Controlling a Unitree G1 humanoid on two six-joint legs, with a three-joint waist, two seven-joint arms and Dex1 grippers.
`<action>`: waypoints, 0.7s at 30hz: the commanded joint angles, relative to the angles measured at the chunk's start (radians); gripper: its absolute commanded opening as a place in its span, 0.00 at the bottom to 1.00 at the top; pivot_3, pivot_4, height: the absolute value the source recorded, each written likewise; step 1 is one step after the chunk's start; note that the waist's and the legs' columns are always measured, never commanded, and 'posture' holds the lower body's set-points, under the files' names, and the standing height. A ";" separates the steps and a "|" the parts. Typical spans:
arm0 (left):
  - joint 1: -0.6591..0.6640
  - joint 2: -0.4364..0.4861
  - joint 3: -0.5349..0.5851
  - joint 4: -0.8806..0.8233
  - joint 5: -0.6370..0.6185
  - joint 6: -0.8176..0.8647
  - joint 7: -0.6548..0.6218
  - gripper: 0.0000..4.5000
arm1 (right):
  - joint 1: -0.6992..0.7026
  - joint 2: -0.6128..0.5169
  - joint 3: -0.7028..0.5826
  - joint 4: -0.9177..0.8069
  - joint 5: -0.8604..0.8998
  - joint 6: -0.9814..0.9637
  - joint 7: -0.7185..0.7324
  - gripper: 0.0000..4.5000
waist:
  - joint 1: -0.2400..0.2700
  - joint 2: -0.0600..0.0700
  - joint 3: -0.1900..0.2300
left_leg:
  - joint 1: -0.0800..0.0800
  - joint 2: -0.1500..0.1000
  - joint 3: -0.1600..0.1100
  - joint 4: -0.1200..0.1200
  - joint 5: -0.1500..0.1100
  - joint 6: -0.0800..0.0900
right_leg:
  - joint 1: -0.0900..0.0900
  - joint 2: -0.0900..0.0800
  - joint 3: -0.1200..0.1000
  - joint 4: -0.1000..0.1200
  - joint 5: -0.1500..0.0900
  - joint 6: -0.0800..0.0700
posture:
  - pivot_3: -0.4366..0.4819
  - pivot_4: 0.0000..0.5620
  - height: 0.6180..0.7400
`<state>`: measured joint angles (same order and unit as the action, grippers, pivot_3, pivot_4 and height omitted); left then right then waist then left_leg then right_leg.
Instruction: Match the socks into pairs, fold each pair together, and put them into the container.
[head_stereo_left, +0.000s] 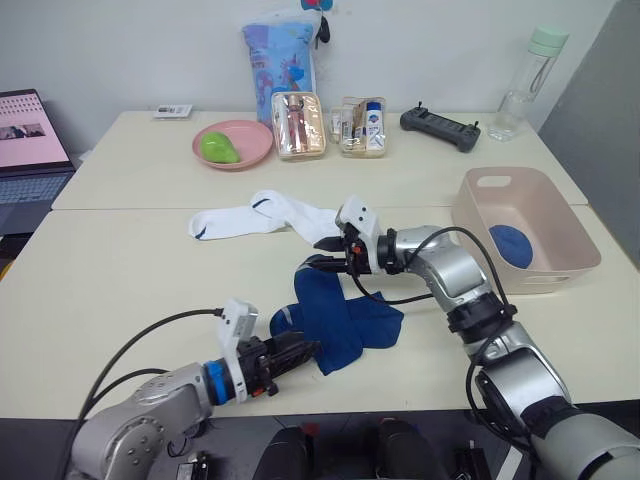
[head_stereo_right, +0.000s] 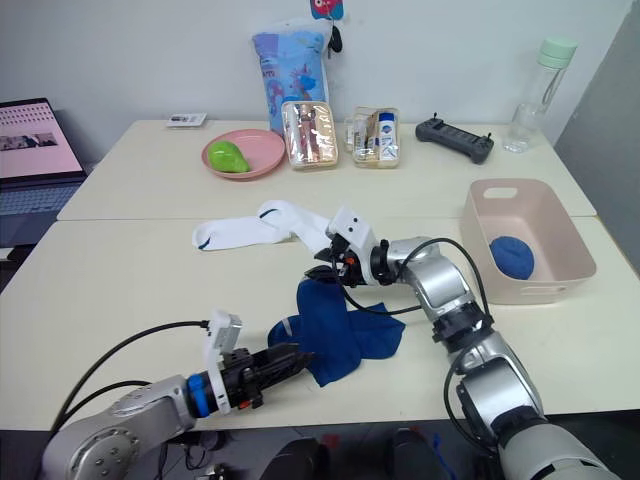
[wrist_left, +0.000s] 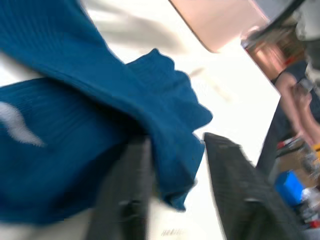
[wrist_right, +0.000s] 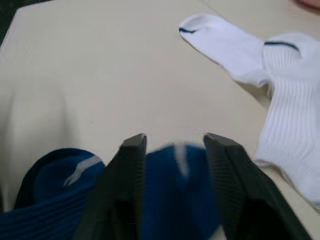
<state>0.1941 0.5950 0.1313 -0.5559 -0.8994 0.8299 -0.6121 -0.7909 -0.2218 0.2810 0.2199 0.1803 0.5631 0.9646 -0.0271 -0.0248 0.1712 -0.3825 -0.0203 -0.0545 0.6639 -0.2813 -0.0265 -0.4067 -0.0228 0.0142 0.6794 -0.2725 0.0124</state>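
Both grippers are open at the blue sock pair (head_stereo_left: 335, 318), right gripper (head_stereo_left: 328, 259) at 12 o'clock, left gripper (head_stereo_left: 300, 355) at 7, seemingly for folding.

Laptop (head_stereo_left: 30, 150) cut off at picture's edge, blue bundle (head_stereo_left: 510, 245) in tub (head_stereo_left: 545, 275) partly hidden

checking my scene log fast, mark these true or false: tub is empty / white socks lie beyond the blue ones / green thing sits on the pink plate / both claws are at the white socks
1. The tub is empty: false, a folded dark blue bundle lies inside.
2. The white socks lie beyond the blue socks: true.
3. A green thing sits on the pink plate: true.
4. Both claws are at the white socks: false, the left claw and right claw are at opposite ends of the blue socks.
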 joint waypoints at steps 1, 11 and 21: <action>0.030 0.099 0.080 -0.058 -0.013 -0.019 -0.097 0.71 | 0.048 -0.057 -0.043 -0.162 0.076 0.076 0.044 0.76 | 0.000 0.000 0.000 | 0.000 0.000 0.000 0.000 0.000 0.000 | 0.000 0.000 0.000 0.000 0.000 0.000 | 0.48 0.27 1.00; -0.434 0.124 -0.076 0.448 0.348 -0.292 -0.192 0.99 | 0.325 -0.380 0.089 -0.468 0.092 0.030 0.237 0.84 | 0.019 0.001 0.001 | 0.000 -0.001 -0.002 0.000 0.000 0.000 | 0.002 0.000 -0.004 -0.001 0.000 0.000 | 0.48 0.27 1.00; -0.738 -0.050 -0.253 0.861 0.589 -0.485 -0.256 1.00 | 0.287 -0.287 0.215 -0.336 -0.027 -0.131 0.199 0.76 | -0.004 -0.002 0.003 | 0.000 0.000 0.000 0.001 0.000 0.000 | 0.000 0.001 -0.002 0.001 0.000 0.001 | 0.48 0.27 1.00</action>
<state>-0.5278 0.5432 -0.1241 0.2882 -0.3375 0.3791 -0.8507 -0.4936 -0.5085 0.4967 -0.1172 0.1673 0.4682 1.1709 -0.0311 -0.0267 0.1737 -0.3828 -0.0204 -0.0547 0.6645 -0.2812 -0.0263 -0.4071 -0.0222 0.0127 0.6800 -0.2724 0.0133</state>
